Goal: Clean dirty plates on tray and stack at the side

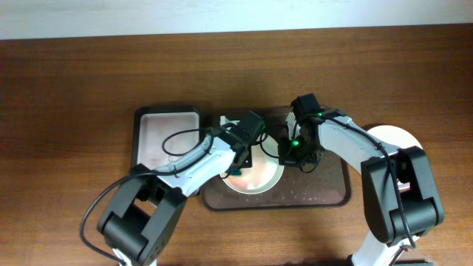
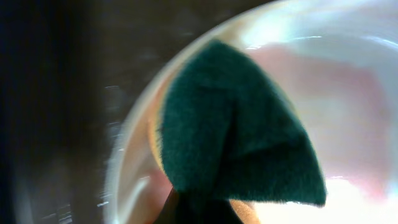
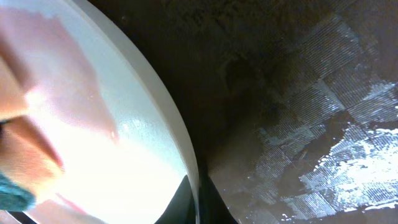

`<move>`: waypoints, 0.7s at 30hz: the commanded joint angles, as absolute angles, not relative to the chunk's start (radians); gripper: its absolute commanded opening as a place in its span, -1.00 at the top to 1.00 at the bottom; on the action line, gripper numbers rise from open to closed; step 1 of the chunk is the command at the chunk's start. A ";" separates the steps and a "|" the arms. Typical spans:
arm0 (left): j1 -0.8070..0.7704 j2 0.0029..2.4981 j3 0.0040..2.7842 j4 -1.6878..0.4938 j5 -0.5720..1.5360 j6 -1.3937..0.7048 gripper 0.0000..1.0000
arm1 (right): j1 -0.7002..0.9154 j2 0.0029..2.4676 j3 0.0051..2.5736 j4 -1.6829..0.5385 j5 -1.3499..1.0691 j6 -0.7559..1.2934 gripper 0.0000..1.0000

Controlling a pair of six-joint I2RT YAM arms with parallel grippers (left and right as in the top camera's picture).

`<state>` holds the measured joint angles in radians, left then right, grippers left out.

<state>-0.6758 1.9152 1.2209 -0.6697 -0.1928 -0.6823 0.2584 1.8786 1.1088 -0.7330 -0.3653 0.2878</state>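
Note:
One white plate (image 1: pixel 259 179) lies on the left part of the dark brown tray (image 1: pixel 329 193). My left gripper (image 1: pixel 244 157) is shut on a green sponge with an orange underside (image 2: pixel 236 130) and presses it on the plate's inside (image 2: pixel 354 93), which shows a faint pink film. My right gripper (image 1: pixel 290 153) is shut on the plate's right rim (image 3: pixel 158 106), one finger on each side (image 3: pixel 196 200). The sponge also shows at the left edge of the right wrist view (image 3: pixel 15 177). Another white plate (image 1: pixel 397 137) lies on the table right of the tray, partly hidden by my right arm.
A smaller black-rimmed tray with a pale pink inside (image 1: pixel 166 129) stands left of the brown tray. The brown tray's surface (image 3: pixel 311 143) is wet with streaks. The wooden table (image 1: pixel 74 89) runs all around.

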 commanded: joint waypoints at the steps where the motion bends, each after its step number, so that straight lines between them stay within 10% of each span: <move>1: -0.645 1.792 1.235 -0.729 -0.291 -0.656 1.00 | 0.262 1.888 1.096 -0.747 -0.303 0.289 0.85; 21: -0.178 1.605 1.128 -0.805 -0.040 -0.337 1.00 | 0.262 1.644 1.169 -0.809 -0.078 0.285 0.92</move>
